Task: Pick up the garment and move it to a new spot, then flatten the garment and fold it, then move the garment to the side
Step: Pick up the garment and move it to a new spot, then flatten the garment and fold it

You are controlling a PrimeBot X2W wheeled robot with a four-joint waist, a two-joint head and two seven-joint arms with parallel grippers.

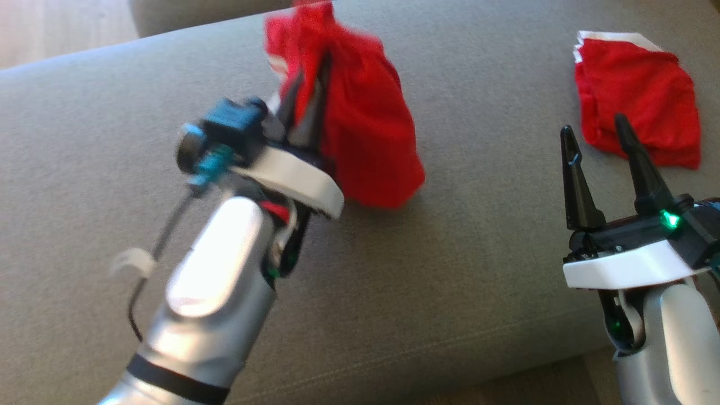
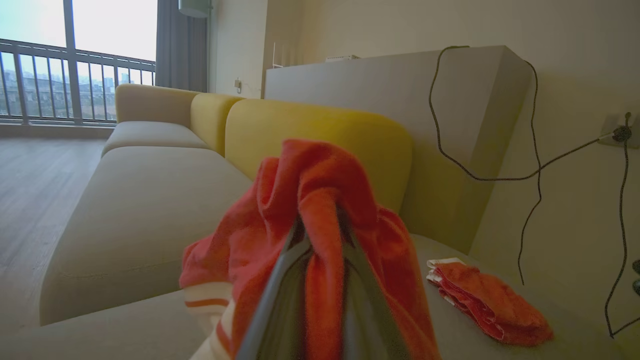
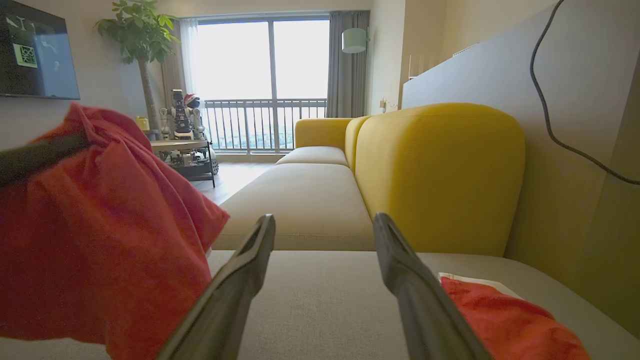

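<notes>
Head view: left gripper clamped on a bunched red garment, lifted clear above the grey sofa seat. Right gripper jaws apart, empty, over the seat's right part, near a second red garment lying on the seat.
Left wrist view: cloth drapes over the fingers.
Right wrist view: the garment hangs above the seat.
Judged: pick-up done. Placing, flattening, folding and setting aside remain.
</notes>
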